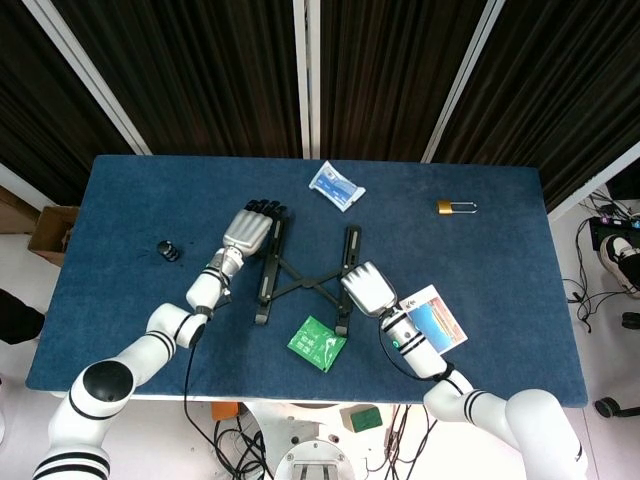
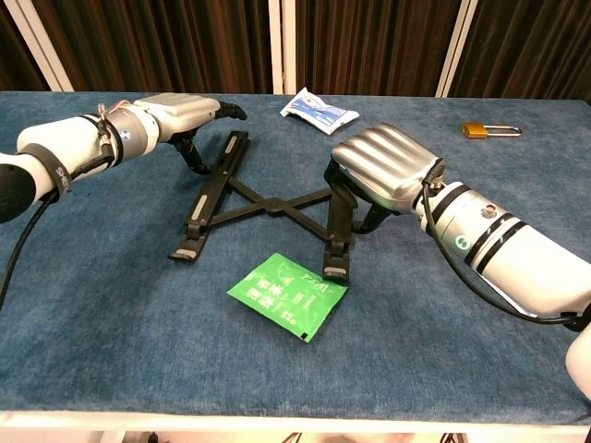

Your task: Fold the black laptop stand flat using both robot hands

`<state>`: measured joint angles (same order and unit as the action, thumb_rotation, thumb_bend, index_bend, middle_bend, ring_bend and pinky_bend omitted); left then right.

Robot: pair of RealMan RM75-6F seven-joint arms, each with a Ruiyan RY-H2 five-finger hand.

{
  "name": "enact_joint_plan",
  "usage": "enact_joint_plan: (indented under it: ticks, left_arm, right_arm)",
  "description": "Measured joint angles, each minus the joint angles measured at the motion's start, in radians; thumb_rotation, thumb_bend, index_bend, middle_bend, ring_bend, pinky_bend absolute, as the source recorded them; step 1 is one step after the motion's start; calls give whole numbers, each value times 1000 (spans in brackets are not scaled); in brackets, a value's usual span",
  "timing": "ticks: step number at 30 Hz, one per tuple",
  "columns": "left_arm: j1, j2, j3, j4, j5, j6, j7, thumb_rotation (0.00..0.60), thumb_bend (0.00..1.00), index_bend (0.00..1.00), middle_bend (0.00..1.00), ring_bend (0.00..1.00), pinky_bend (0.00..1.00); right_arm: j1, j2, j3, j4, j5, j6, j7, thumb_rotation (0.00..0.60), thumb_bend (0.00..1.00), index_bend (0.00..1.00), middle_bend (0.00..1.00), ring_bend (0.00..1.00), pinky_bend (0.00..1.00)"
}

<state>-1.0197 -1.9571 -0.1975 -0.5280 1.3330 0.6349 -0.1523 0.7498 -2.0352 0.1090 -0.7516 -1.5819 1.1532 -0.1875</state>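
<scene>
The black laptop stand (image 1: 305, 276) lies near the middle of the frame on the blue desk (image 1: 500, 300), two slim rails joined by crossed struts.

The right robot hand (image 2: 383, 166), a ribbed silver shell, sits over the stand's right rail. Its dark fingers curl down around the rail's upper part, and the shell hides where they touch, so whether it truly grips or only rests there cannot be told. In the head view this robot hand (image 1: 366, 288) covers the middle of that rail.

The left robot hand (image 2: 180, 111) lies flat at the upper left of the chest view, fingers stretched toward the top of the left rail, the thumb pointing down beside it. It holds nothing. Whether the fingertips touch the rail is hard to make out; from above, the left robot hand (image 1: 250, 228) lies just beside the rail's top end.

A glossy green packet (image 2: 288, 293) lies at the foot of the right rail, its corner touching or just under it. A card (image 1: 436, 318) is partly hidden by the right forearm. A white pouch (image 1: 336, 184) and a brass padlock (image 1: 452, 207) lie toward the top of the frame. At the left lies a small dark object (image 1: 168, 250), too small to identify.
</scene>
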Motion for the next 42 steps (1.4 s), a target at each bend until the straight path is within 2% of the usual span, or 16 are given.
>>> enact_joint_plan:
  ticks: [20,30,32,34,35,37,39,42]
  left_arm:
    - [-3,23,24,-112,26,22,-16,600,0,85,54,51,115]
    - [2,55,30,-220,28,29,-17,600,0,86,54,51,115]
    - [4,64,29,-233,25,29,-13,600,0,86,54,51,115]
    - [7,71,27,-237,20,32,0,600,0,85,54,51,114]
    - [10,77,24,-238,15,35,7,600,0,85,54,51,115]
    - [20,92,15,-244,0,46,13,600,0,84,54,51,115]
    - [35,114,6,-258,-14,61,15,600,0,84,54,51,115]
    - [60,155,-4,-293,-29,90,18,600,0,84,54,51,115]
  right_arm:
    - [28,-50,10,35,2,22,19,600,5,819,882,814,990]
    - [53,-86,27,60,14,13,29,600,5,821,876,813,990]
    - [59,-92,27,63,14,9,31,600,5,804,857,807,988]
    - [60,-87,20,53,7,10,30,600,3,733,800,772,969]
    - [60,-81,16,45,3,10,28,600,3,678,760,738,943]
    - [61,-58,7,11,-5,9,22,600,3,512,642,612,817]
    - [62,-27,2,-35,-10,4,11,600,3,393,550,497,677]
    - [69,47,-2,-152,-11,-23,-19,600,3,190,365,251,347]
